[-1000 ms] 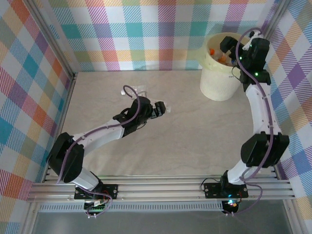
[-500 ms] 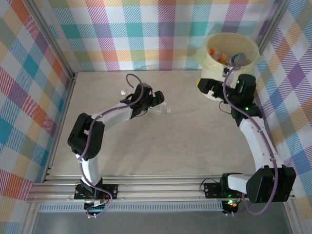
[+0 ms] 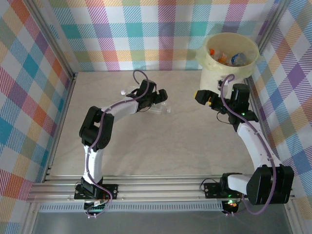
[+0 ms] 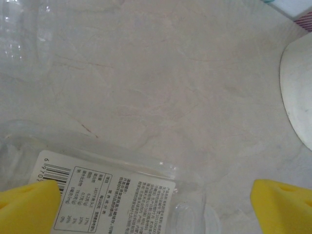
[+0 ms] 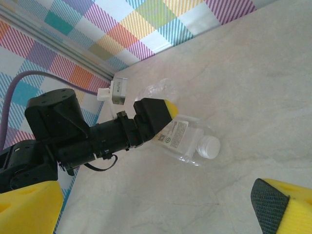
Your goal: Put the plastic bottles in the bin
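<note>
Two plastic bottles are out on the table (image 3: 161,151): a capped bottle (image 5: 187,139) with a white label lying on its side, and a crushed bottle (image 5: 158,90) just behind it. More bottles (image 3: 223,58), orange and blue among them, sit inside the bin (image 3: 210,84) at the far right corner.

The left gripper (image 4: 156,207) has crept a little further along since half a second ago. It now straddles the capped bottle, yellow fingertips (image 4: 29,207) spread wide to either side. I cannot tell whether they touch it. The bottle itself has not shifted.

The right gripper (image 3: 202,97), over the bin a second ago, has dropped clear of it. It hangs just off the bin's near wall, a little lower than half a second ago. Its jaws are wide apart and hold nothing, and it faces the left gripper.
</note>
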Available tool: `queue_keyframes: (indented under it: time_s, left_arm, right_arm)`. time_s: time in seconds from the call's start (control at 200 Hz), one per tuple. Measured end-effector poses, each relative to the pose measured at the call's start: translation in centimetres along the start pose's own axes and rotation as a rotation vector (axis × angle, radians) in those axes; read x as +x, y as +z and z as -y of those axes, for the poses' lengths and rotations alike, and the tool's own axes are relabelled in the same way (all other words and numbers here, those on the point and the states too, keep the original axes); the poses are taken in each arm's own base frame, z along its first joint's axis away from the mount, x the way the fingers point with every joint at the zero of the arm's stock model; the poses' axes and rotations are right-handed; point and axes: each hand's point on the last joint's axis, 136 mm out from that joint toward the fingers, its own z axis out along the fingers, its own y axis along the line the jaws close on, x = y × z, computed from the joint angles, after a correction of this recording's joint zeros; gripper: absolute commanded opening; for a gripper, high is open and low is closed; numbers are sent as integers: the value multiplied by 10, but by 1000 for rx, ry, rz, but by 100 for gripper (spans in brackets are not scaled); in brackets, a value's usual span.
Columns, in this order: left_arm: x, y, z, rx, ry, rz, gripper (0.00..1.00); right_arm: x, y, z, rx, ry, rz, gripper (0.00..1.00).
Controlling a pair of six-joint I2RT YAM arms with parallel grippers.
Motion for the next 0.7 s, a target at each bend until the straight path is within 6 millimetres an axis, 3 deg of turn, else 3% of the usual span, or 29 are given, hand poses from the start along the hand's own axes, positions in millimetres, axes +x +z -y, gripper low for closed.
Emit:
queue_keyframes:
  time_s: [0.25,0.51,0.7]
  left_arm:
    - [4,-7,-2,36,-5,29,100]
    - [28,-31,-9,59,0,21,100]
    - [54,-48,-4,77,14,-11,100]
  right_arm:
    - [2,3,3,5,14,-9,100]
    - [7,10,11,14,50,-33,100]
    - [12,16,15,18,66,-54,100]
